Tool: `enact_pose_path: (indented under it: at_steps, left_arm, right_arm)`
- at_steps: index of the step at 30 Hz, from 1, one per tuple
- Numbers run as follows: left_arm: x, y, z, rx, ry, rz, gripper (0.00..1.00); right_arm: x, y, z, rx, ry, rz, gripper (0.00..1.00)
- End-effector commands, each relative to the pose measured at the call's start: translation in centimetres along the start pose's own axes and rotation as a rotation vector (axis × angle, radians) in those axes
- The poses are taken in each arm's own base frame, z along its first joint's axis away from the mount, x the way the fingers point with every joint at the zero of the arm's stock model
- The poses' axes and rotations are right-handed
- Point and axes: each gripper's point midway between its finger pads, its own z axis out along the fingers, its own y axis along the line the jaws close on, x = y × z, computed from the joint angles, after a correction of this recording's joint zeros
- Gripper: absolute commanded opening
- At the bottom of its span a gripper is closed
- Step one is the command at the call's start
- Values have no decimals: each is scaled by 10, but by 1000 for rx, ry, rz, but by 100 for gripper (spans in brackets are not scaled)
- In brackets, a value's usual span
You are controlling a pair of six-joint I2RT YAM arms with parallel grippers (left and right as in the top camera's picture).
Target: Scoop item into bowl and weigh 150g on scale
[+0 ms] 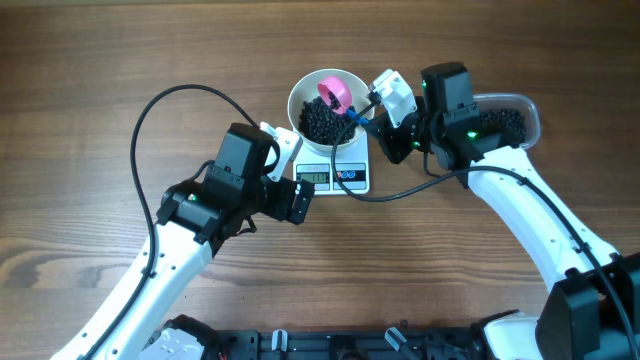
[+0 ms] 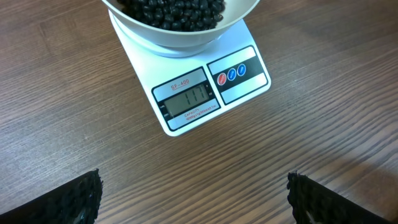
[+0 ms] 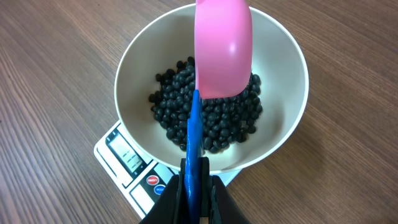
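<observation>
The white bowl (image 1: 297, 100) stands on the scale (image 1: 335, 177) and holds a heap of black beans, the item (image 1: 322, 123). My right gripper (image 1: 368, 112) is shut on the blue handle (image 3: 194, 134) of a pink scoop (image 3: 224, 50), which hangs over the beans (image 3: 214, 115) inside the bowl (image 3: 134, 59). My left gripper (image 2: 194, 199) stands open well above bare table in front of the scale (image 2: 239, 84), whose display reads 111. The bowl's (image 2: 180, 38) underside and some beans (image 2: 174, 9) show at the top of the left wrist view.
A clear plastic tub (image 1: 512, 122) with more black beans sits to the right of the scale, partly under my right arm. A black cable (image 1: 150, 110) loops over the wood table at left.
</observation>
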Motion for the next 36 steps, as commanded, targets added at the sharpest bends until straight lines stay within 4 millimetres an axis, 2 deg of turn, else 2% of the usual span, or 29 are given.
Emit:
enact_pose_path:
  at_steps: [1,3,6,10,14,20,23,28,36]
  left_arm:
    - [-7,-1,-3,-5,-17,3,100]
    - [-7,-1,-3,-5,-17,3,100]
    - [-7,-1,-3,-5,-17,3,100]
    - [-7,-1,-3,-5,-17,3,100]
    - [-7,-1,-3,-5,-17,3,100]
    - [-7,-1,-3,-5,-17,3,100]
    - [-7,-1,-3,-5,-17,3,100]
    - [-7,-1,-3,-5,-17,3,100]
    - [-7,-1,-3,-5,-17,3,100]
  right_arm:
    - [-20,0,-11,18,-52,7,4]
    - [-22,7,-12,-26,-63,122,4]
    - [-27,16,-13,-83,-79,185,4]
    - [-38,12,-26,-74,-125,252,4]
    - [-48,-6,-56,-18,-195,260,4]
    - [-53,-49,-111,88,-310,361,4]
    - [-54,-51,-125,27,-347,374,4]
    - [-56,-43,-129,-50,-365,367,4]
    - [-61,-23,-119,-73,-350,219,4]
